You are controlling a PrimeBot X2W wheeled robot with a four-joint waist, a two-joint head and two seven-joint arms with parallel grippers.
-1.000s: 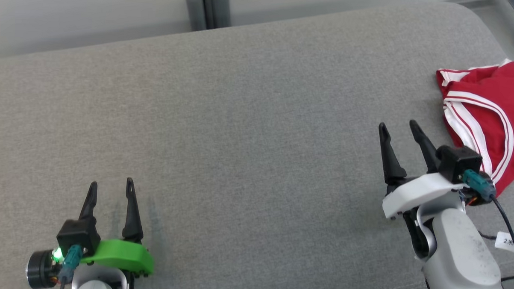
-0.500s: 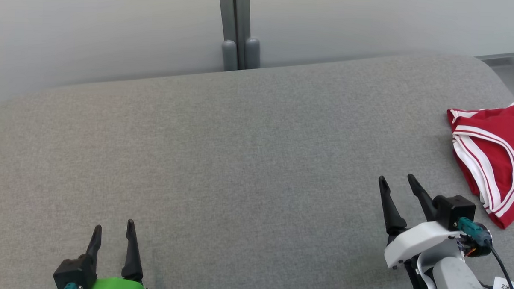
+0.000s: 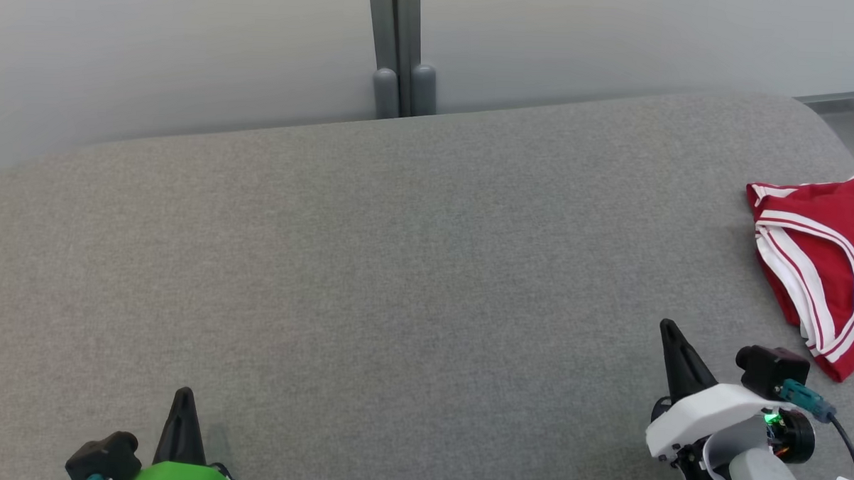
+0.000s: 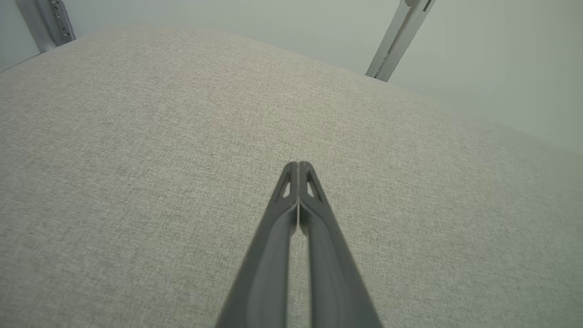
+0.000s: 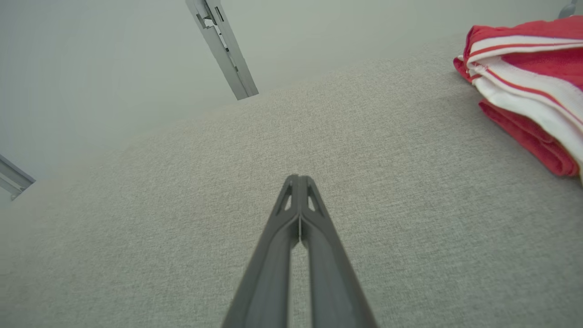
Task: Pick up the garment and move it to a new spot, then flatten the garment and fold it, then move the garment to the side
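on counter [image 3: 426, 268], right edge: garment [image 3: 820, 271], folded. right gripper [image 3: 671, 332], left gripper [image 3: 183, 396]: jaws closed, empty. advice: retreat wide of cloth.

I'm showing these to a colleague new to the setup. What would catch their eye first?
The red garment with white stripes, folded over at the right edge of the wide grey cushion, stands out at once. Next come the left hand and the right hand at the bottom, both shut and empty, the right one nearer the garment.
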